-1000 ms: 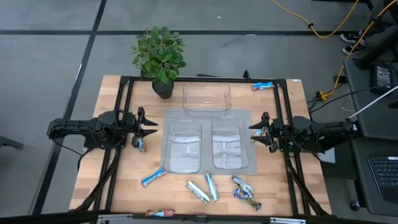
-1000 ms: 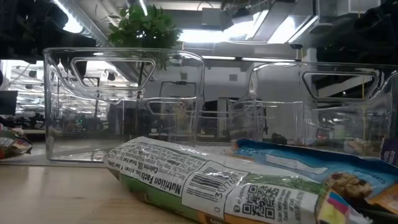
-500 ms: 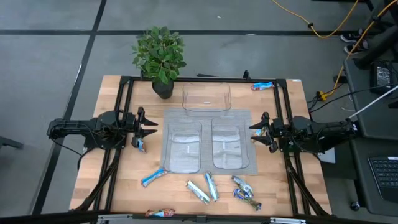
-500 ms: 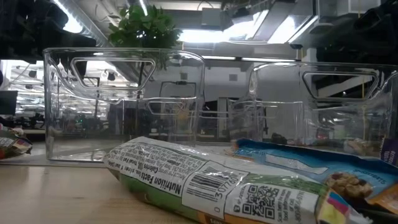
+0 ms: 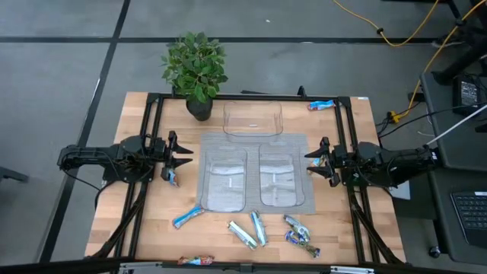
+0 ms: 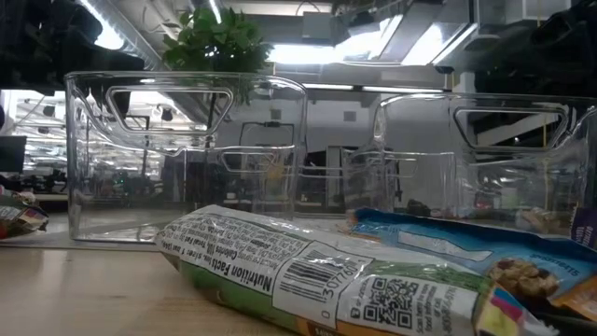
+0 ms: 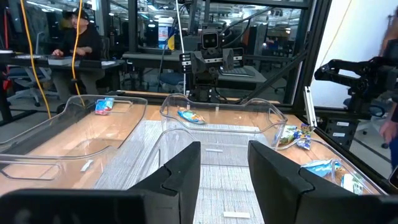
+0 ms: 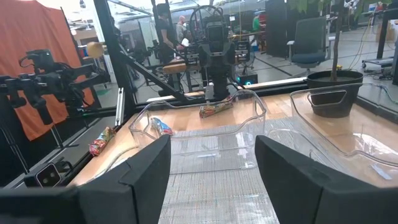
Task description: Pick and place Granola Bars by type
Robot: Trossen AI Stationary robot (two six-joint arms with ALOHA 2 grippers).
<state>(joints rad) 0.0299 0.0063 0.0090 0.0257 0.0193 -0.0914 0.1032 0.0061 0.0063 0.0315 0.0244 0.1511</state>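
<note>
Both grippers hover open and touch nothing. My left gripper (image 5: 179, 158) sits left of the grey mat, my right gripper (image 5: 312, 160) right of it; their wrist views show my left gripper (image 7: 224, 169) and my right gripper (image 8: 213, 177) with spread fingers. Along the near edge lie a bright blue bar (image 5: 188, 218), two pale silvery-green bars (image 5: 252, 231) and dark blue-silver crinkly bars (image 5: 300, 234). Another blue bar (image 5: 320, 105) lies at the far right corner, one (image 5: 172, 178) just below the left gripper, a mostly red one (image 5: 196, 260) at the near edge. The low view shows a pale green bar (image 6: 308, 271) up close.
Two clear trays (image 5: 227, 180) (image 5: 278, 177) stand side by side on the grey mat (image 5: 256, 141); a third clear tray (image 5: 253, 119) stands behind them. A potted plant (image 5: 196, 70) is at the far edge. Black frame rails (image 5: 144, 144) run along both table sides.
</note>
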